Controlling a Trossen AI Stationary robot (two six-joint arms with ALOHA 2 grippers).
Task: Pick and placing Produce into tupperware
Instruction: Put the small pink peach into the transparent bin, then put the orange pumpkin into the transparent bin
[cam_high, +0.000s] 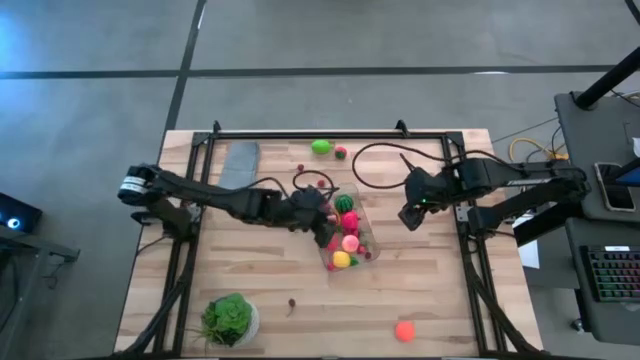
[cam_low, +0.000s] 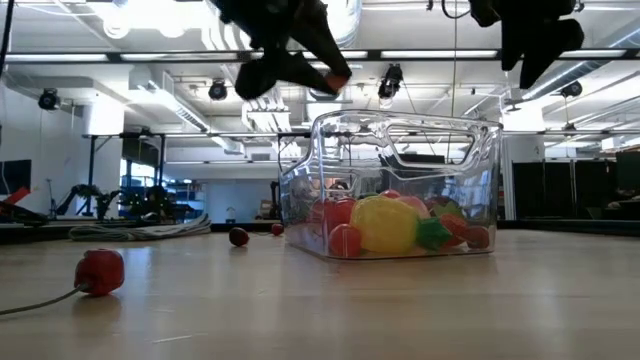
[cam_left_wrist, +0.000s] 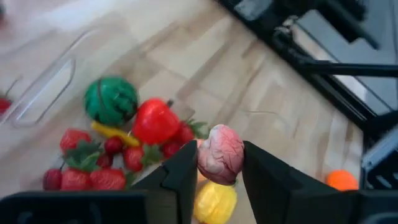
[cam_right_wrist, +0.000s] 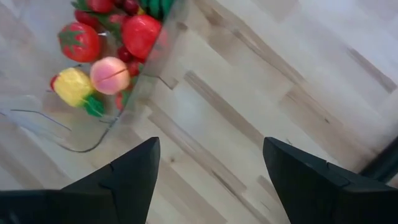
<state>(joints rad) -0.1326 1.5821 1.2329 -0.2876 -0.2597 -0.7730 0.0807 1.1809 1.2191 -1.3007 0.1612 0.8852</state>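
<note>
The left gripper (cam_left_wrist: 219, 163) pinches a pale pink, lumpy toy fruit (cam_left_wrist: 220, 154), apparently above the clear rectangular plastic tub (cam_high: 366, 228). The right gripper (cam_right_wrist: 211, 163) hangs wide open beside it

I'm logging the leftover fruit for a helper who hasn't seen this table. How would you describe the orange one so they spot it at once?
Start at the wooden table and find the leafy green head in a white bowl at one corner. Along that same edge, toward the right arm's side, sits the orange fruit. It lies alone on bare wood, well apart from the clear tub, and is the only orange piece outside it.
</note>
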